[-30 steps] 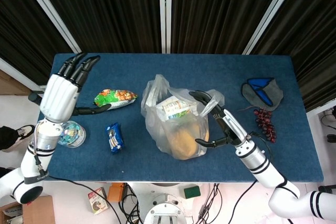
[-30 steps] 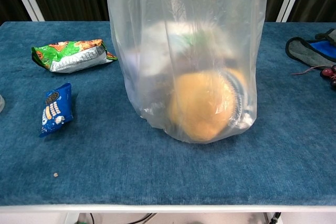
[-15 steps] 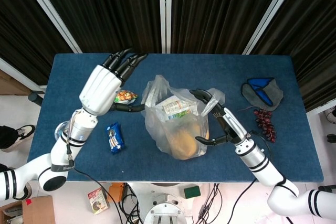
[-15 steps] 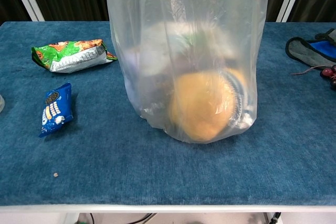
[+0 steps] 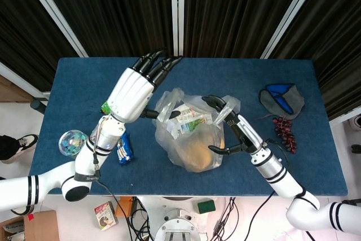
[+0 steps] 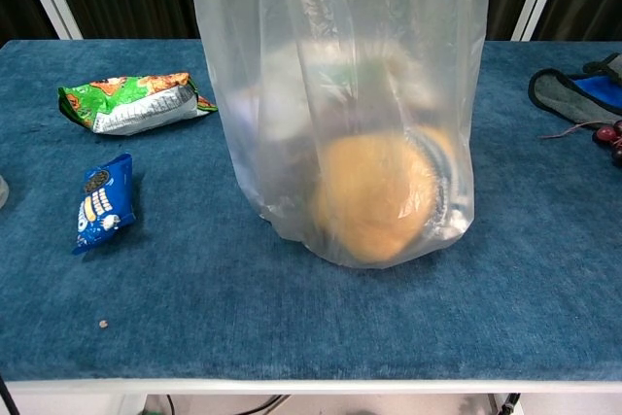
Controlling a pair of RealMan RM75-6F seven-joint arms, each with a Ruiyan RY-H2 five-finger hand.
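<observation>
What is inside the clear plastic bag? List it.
Inside the plastic bag sits a round orange-brown bun-like item at the bottom, with a green-and-white printed carton above it. A dark-striped thing beside the round item is blurred by the film. Anything beneath them is hidden.

Even, bright overhead light; soft shadows. Glare streaks the bag (image 6: 335, 94), whose contents blur in the chest view.

green snack bag (image 5: 105, 107) mostly hidden under left robot hand (image 5: 132, 91), bag contents (image 6: 321, 94) blurred
</observation>
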